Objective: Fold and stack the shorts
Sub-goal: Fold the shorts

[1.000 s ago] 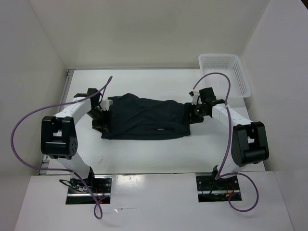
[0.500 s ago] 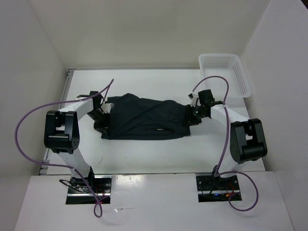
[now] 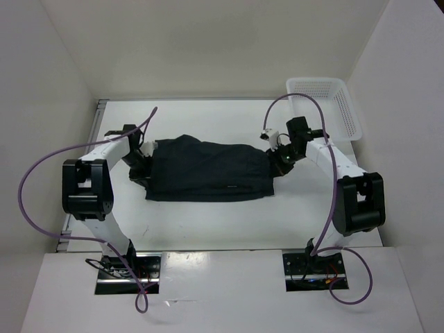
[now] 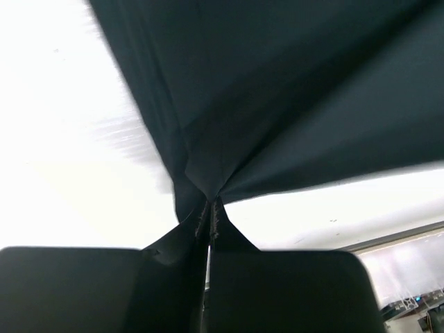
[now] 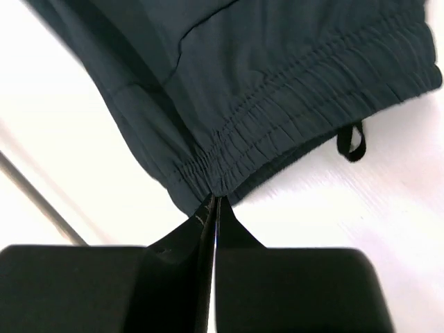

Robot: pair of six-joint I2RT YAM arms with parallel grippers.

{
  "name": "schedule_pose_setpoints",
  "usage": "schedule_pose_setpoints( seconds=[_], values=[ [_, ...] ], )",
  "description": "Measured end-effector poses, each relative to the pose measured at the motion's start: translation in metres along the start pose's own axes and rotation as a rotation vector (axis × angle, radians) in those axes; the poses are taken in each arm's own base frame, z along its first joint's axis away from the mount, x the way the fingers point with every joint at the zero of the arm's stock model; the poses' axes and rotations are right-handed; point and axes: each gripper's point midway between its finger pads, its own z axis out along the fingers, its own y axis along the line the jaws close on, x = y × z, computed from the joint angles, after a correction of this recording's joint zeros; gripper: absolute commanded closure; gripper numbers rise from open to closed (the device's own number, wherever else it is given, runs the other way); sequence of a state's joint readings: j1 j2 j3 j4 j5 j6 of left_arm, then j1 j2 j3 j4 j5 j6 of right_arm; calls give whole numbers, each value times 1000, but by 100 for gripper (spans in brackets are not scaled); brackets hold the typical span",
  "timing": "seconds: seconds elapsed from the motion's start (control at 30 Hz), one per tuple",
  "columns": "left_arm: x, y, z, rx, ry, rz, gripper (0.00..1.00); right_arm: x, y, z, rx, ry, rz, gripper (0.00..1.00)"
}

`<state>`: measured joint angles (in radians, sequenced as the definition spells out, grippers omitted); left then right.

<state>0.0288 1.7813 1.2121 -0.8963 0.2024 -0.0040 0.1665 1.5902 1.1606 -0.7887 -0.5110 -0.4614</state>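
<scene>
The shorts (image 3: 208, 171) are laid flat on the table (image 3: 208, 222) in the middle of the top view, the long axis running left to right across the frame; the gathered waistband is seen at the right end. The left gripper (image 3: 142, 161) is set at the left end, its jaws pressed together on a peak of dark fabric; the right gripper (image 3: 277, 158) is set at the right end, pinching a waistband corner. The cloth is thus spanned between both grippers, each arm nearest its own end; a lift and fold across the long axis, toward the lower frame, is judged likely. The basket (image 3: 326, 104) sits at the upper right.
</scene>
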Motion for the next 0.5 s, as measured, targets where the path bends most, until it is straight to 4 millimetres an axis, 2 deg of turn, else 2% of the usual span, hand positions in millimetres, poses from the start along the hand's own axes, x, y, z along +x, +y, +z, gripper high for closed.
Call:
schedule_pose_setpoints(
  seconds=[0.23,0.4,0.5],
  values=[
    [6,1,-5,-10,16,-6,98,42,6,1,-37,184,-259,100],
    [11,-7,-3,-7,33,20,95,66,7,11,-35,266,-330,100],
    [18,-13,1,-6,60,37,89,72,9,16,-26,290,-349,100]
  ],
)
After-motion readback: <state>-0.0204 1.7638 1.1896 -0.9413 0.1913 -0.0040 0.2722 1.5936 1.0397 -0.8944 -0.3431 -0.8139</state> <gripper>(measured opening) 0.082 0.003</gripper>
